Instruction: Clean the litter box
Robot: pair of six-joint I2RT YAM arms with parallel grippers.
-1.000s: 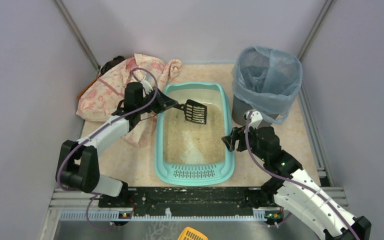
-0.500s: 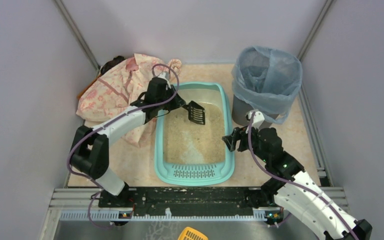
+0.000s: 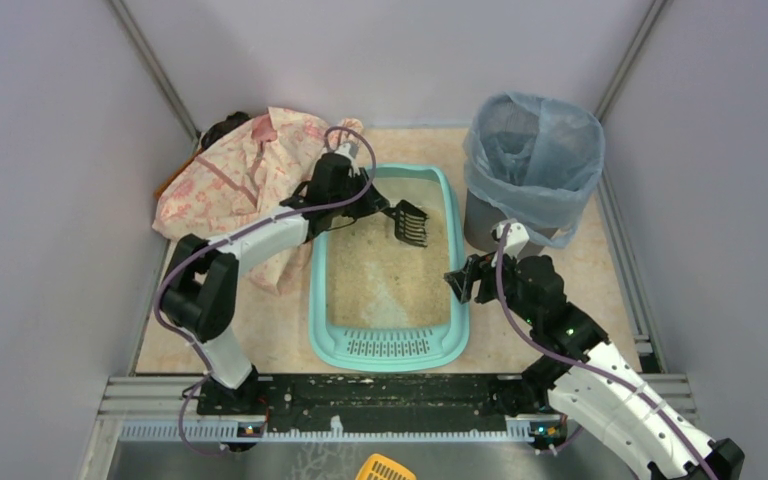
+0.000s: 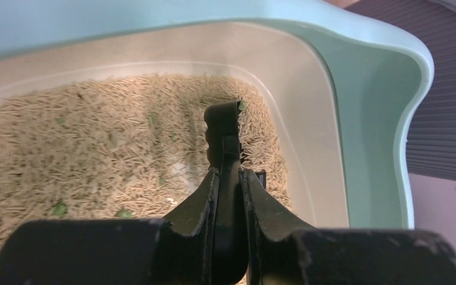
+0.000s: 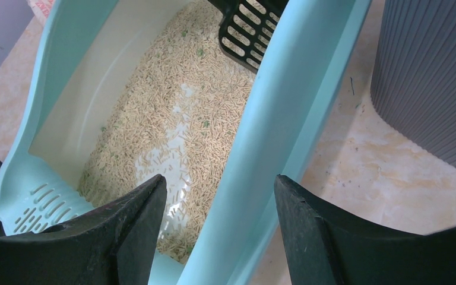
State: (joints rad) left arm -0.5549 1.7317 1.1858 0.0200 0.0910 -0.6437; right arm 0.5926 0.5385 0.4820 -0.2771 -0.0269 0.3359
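Observation:
The turquoise litter box (image 3: 320, 300) sits mid-table with beige litter (image 3: 385, 270) inside and a slotted grille (image 3: 390, 346) at its near end. My left gripper (image 3: 368, 205) is shut on the handle of a black slotted scoop (image 3: 412, 223), held over the far part of the litter. In the left wrist view the handle (image 4: 224, 136) runs edge-on between my fingers (image 4: 199, 208) above the litter with green specks. My right gripper (image 3: 463, 281) is open and straddles the box's right rim (image 5: 285, 101). The scoop's head (image 5: 250, 27) shows in the right wrist view.
A grey bin (image 3: 535, 165) lined with a blue bag stands at the back right; its ribbed wall (image 5: 433, 77) is close to my right gripper. A pink patterned cloth (image 3: 235, 180) lies at the back left. A yellow scoop (image 3: 385, 468) lies below the arm bases.
My left arm has swung right and farther over the box, carrying the scoop toward the far right part of the litter and tilting it edge-on. The right arm has not moved.

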